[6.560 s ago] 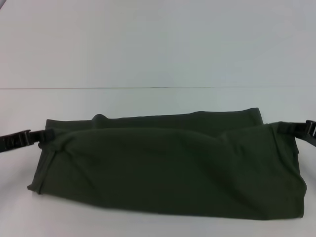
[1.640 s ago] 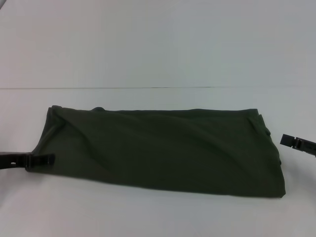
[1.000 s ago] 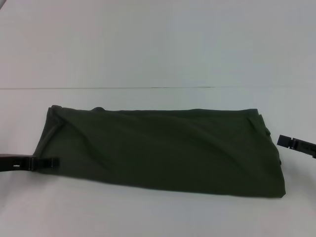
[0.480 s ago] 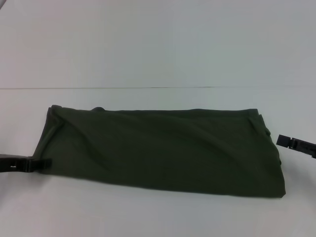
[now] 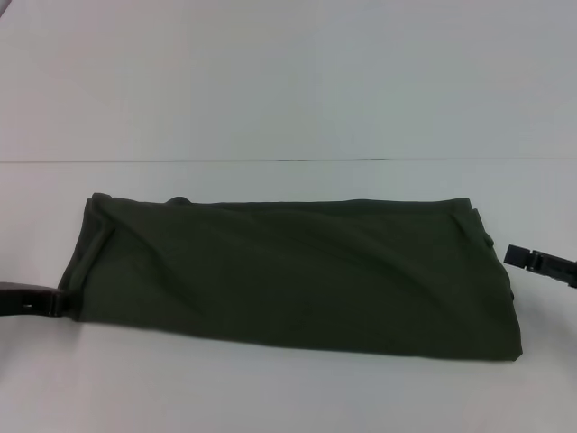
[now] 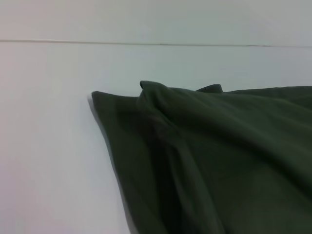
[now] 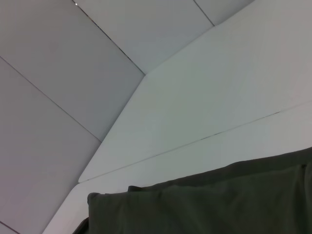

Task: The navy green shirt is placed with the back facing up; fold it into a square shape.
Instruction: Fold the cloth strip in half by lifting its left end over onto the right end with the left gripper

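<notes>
Across the middle of the tabletop lies the shirt, already folded into a long flat band, plain side up. Its long axis runs side to side before you, left end to right end, much longer than it is deep.

Left gripper: low at the shirt's left end, at the near corner. It looks to touch the cloth edge or sit just beside it; you cannot tell which. Whether its fingers are apart or closed does not show, and nothing confirms a hold on cloth. The left wrist view shows only the bunched left end of the shirt, no fingers.

Right gripper: off the right end, just beside it with a strip of bare tabletop between, roughly level with the band's mid-depth. Its finger state is likewise not readable. It holds nothing that you can see.

Judgement: to reach a square, one short end must be carried along the long axis over the other. The left gripper is the nearer to an end, so expect the fold to start there, travelling rightward. Check the near left corner is really gripped before lifting, or the layers may slide apart
</notes>
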`<state>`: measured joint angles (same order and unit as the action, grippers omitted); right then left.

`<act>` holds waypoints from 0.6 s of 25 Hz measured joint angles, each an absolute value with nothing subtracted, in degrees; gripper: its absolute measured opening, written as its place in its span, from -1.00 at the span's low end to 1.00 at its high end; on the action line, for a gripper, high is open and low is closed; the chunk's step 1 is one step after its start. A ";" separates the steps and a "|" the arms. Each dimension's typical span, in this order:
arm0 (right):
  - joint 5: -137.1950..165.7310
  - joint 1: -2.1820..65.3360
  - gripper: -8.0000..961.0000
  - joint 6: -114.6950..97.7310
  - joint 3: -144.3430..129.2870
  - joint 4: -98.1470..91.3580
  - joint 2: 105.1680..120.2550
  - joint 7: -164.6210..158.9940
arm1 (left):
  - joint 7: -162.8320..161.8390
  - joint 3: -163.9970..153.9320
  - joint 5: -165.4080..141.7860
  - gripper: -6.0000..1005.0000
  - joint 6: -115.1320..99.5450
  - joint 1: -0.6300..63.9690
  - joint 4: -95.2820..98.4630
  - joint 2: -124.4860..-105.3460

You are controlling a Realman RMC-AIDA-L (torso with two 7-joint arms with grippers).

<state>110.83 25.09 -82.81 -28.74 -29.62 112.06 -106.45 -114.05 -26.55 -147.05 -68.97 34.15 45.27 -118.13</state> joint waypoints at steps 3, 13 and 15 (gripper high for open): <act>110.86 25.27 0.96 -82.89 -28.80 -29.62 111.83 -107.70 | -114.26 -26.25 -147.05 -0.76 -69.22 34.00 45.52 -118.12; 126.53 29.45 0.96 -82.79 -29.91 -37.56 110.24 -131.26 | -113.93 -25.93 -146.74 -0.95 -71.71 33.24 47.04 -118.04; 132.03 31.29 0.96 -82.82 -32.12 -39.30 109.61 -137.32 | -113.84 -25.91 -146.72 -0.95 -71.93 33.26 47.21 -117.98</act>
